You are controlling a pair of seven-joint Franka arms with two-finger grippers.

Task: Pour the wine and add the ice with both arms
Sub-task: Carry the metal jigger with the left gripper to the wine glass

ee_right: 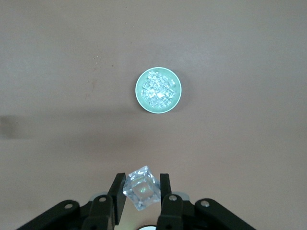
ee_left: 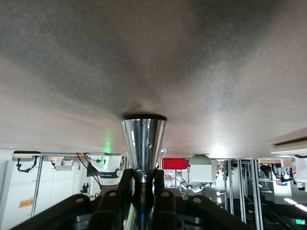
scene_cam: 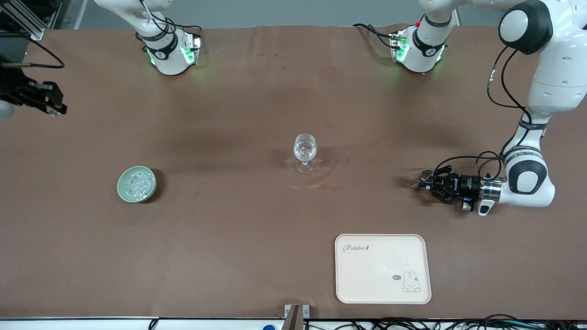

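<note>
Many small clear chunks of ice (scene_cam: 136, 183) heaped in a pale green bowl (scene_cam: 122, 189), standing on the brown desk (scene_cam: 229, 256) toward the right arm's end. One more cube of ice (ee_right: 141, 188) pinched between the fingers (ee_right: 116, 190) of the right hand (ee_right: 140, 190), closed on it and held high over the desk, with the bowl seen well below in the right wrist view. Same hand visible at the edge of the front view (scene_cam: 54, 108), up in the air at the right arm's end. Near the middle of the desk, a clear stemmed glass (scene_cam: 305, 152), upright, well apart from the bowl and farther from the front camera than it. Toward the left arm's end, the left hand (scene_cam: 429, 184) low over the desk, turned sideways and clamped on a shiny metal cup (scene_cam: 426, 176), a steel cone (ee_left: 143, 143) in the left wrist view with its narrow part squeezed between the fingers (ee_left: 156, 179) and its wide end toward the brown surface. Nearer to the front camera than the glass and the left hand, a cream tray (scene_cam: 383, 270) with a rabbit drawing and the word "Rabbit", flat on the desk.
</note>
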